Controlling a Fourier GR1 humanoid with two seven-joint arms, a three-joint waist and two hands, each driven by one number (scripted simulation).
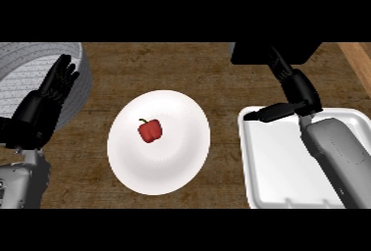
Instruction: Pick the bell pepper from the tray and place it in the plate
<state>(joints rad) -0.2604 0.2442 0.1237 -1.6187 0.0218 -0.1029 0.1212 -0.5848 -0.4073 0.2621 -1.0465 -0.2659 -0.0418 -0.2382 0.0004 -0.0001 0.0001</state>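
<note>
Red bell pepper [150,130]: I see it lying on the white plate [174,171], a little toward 10 o'clock from the plate's centre, with no hand touching it.
Tray [272,166]: white, at 3 o'clock from the plate, on the wooden counter [167,63].
Right hand [290,98]: over the tray's far edge; its fingers look relaxed and hold nothing, though I see them poorly.
Left hand [54,83]: at 9 o'clock, open, fingers straight up, resting.
</note>
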